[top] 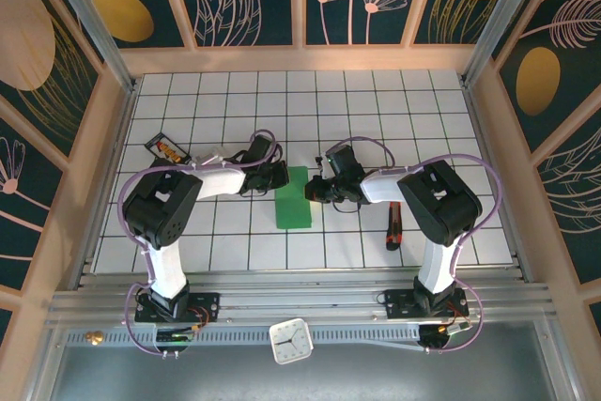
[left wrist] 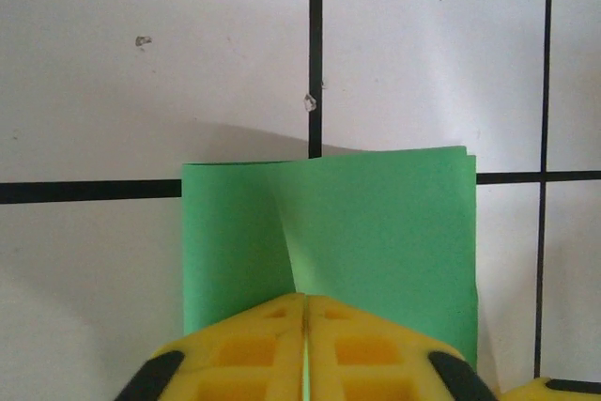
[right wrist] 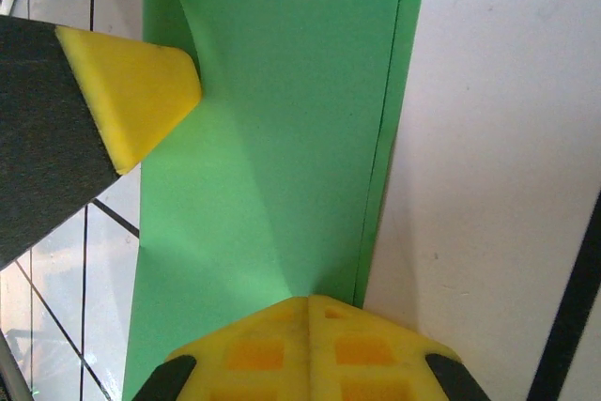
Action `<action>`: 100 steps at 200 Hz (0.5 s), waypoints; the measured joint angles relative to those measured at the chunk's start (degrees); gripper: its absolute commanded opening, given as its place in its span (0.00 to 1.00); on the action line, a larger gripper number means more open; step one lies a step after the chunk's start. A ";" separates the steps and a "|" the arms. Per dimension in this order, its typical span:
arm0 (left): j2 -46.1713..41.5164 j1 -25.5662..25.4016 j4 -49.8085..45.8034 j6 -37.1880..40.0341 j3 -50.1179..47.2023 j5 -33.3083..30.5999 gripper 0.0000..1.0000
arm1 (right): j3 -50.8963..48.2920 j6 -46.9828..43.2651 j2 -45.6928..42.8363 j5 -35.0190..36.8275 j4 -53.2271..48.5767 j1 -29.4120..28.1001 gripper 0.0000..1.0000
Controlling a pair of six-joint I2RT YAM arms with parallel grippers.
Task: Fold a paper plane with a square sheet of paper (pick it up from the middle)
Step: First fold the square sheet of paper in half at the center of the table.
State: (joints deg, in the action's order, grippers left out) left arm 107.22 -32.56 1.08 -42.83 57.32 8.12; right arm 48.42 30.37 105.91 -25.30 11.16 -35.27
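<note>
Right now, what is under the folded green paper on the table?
The white gridded table shows all around the green paper, so the paper seems to lie directly on it. Its own lower layer peeks out at one edge. The spot beneath is covered, so nothing more can be confirmed.

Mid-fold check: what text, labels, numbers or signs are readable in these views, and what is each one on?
No text can be read.
White clock: dial numerals too small to read.
Dark packet with orange print: too blurred to read.
Green sheet: blank, no markings.
</note>
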 measured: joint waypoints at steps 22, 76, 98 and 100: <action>-2.21 0.00 0.00 0.00 0.00 0.39 0.18 | 0.00 0.00 0.00 0.00 0.00 0.00 0.00; -4.48 0.24 0.28 0.57 0.02 0.46 0.07 | 0.00 0.00 0.00 0.00 0.00 0.00 0.00; -2.93 0.70 0.26 0.85 0.02 0.39 0.04 | 0.00 0.00 0.00 0.00 -0.02 0.00 0.00; -2.73 0.74 0.24 0.87 0.02 0.39 0.04 | 0.00 0.00 0.00 0.00 -0.02 0.00 0.00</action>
State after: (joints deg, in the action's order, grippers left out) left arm 104.49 -31.81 1.32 -41.95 57.34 8.51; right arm 48.42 30.37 105.91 -25.30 11.14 -35.27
